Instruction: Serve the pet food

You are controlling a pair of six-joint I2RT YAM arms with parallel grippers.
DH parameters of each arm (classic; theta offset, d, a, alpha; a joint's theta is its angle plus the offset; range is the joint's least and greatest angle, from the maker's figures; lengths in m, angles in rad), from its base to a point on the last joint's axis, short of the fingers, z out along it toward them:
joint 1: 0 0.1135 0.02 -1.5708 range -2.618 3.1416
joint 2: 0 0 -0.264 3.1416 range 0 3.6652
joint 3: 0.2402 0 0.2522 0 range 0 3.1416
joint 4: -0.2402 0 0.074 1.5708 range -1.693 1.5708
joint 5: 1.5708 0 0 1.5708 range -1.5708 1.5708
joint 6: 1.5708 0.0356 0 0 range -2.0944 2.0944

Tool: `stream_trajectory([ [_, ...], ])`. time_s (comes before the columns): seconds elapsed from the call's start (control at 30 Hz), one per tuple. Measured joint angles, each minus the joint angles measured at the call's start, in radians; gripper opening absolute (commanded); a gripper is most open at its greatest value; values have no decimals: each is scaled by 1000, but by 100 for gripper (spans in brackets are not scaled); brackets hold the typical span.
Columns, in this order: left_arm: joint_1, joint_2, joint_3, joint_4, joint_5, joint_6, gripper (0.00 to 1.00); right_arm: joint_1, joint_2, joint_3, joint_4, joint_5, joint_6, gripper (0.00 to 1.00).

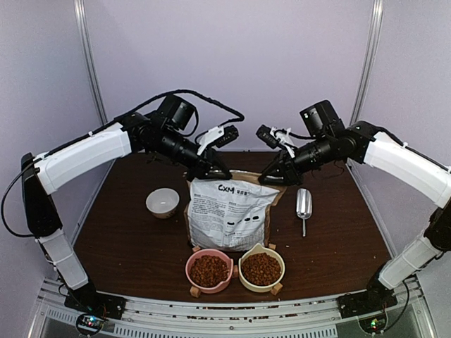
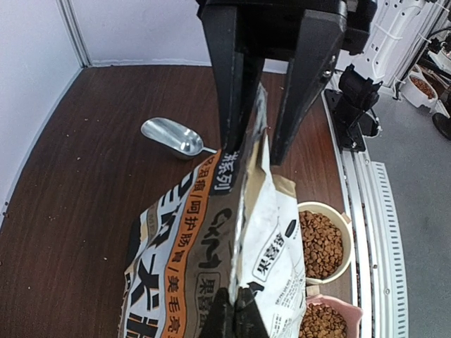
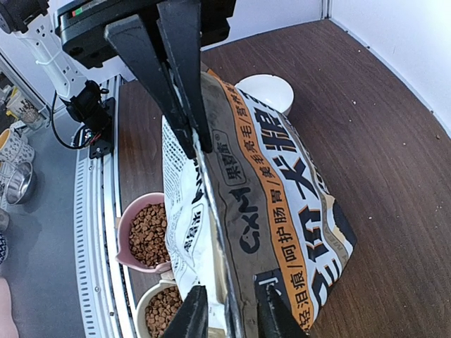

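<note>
Loose, light, spill-prone pet food (image 1: 208, 270), best taken by the metal scoop (image 1: 304, 203) handle; left gripper (image 3: 196, 144) clamped on paper bag (image 1: 229, 211) top, right gripper (image 2: 254, 153) partly open.

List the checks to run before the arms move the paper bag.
1. Right end effector shut on the paper bag: no, a gap shows between its fingers.
2. Left end effector firm on the bag's top edge: ok.
3. Pink bowl holds pet food: ok.
4. Cream bowl filled too: ok.
5. Metal scoop lies apart from the bag: ok.
</note>
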Motion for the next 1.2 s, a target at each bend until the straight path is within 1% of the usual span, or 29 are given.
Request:
stream_trajectory([
  [0.07, 0, 0, 0, 0, 0, 0, 0, -2, -4, -8, 10, -2, 6, 32],
  [0.1, 0, 0, 0, 0, -1, 0, 2, -2, -4, -11, 13, -3, 8, 33],
  [0.13, 0, 0, 0, 0, -3, 0, 13, -3, -5, -16, 18, -3, 9, 34],
  [0.17, 0, 0, 0, 0, -6, 0, 20, -4, -5, -20, 21, -3, 10, 34],
  [0.23, -2, -1, 0, 0, -24, 2, 27, -5, -5, -28, 23, -2, 10, 33],
  [0.3, -2, -1, 0, -3, -50, 14, 32, -5, -5, -35, 20, -2, 10, 25],
  [0.33, -2, -3, -1, -6, -66, 19, 32, -6, -5, -40, 19, 0, 8, 19],
  [0.37, -1, -8, -5, -8, -84, 26, 30, -7, -5, -43, 16, 3, 11, 11],
  [0.4, 0, -15, -10, -10, -98, 30, 24, -9, -5, -46, 14, 6, 6, 4],
  [0.43, 2, -27, -24, -8, -115, 36, 10, -11, -5, -49, 11, 5, 14, 0],
  [0.47, 4, -40, -36, -10, -130, 37, 0, -11, -5, -51, 11, 5, 7, 0],
  [0.63, 13, -90, -79, -8, -163, 69, 0, -8, -5, -55, 38, -2, 8, 0],
  [0.67, 13, -92, -84, -2, -169, 71, 3, -8, -5, -55, 40, -2, 8, 0],
  [0.73, 13, -100, -95, 11, -180, 77, 16, -8, -5, -55, 45, -1, 8, 0],
  [0.77, 12, -105, -103, 17, -185, 81, 19, -8, -5, -55, 47, -1, 8, 0],
  [0.8, 12, -109, -107, 16, -199, 85, 20, -8, -5, -55, 43, -1, 9, 0],
  [0.83, 16, -119, -113, 13, -219, 86, 18, -10, -6, -56, 40, -1, 9, 0],
  [0.87, 24, -130, -119, 10, -235, 85, 9, -10, -6, -56, 43, -1, 9, 0],
  [0.9, 32, -140, -123, 6, -254, 86, 2, -10, -6, -56, 40, 2, 9, 0],
  [0.93, 43, -152, -127, -5, -266, 89, 0, -13, -9, -56, 36, 2, 9, 0],
  [1.07, 53, -167, -135, -14, -269, 93, 0, -15, -10, -57, 42, 5, 10, 0],
  [1.13, 53, -167, -137, -13, -269, 94, 14, -15, -10, -57, 43, 6, 9, 0],
  [1.2, 53, -169, -137, -14, -278, 95, 15, -15, -10, -57, 41, 6, 10, 0],
])
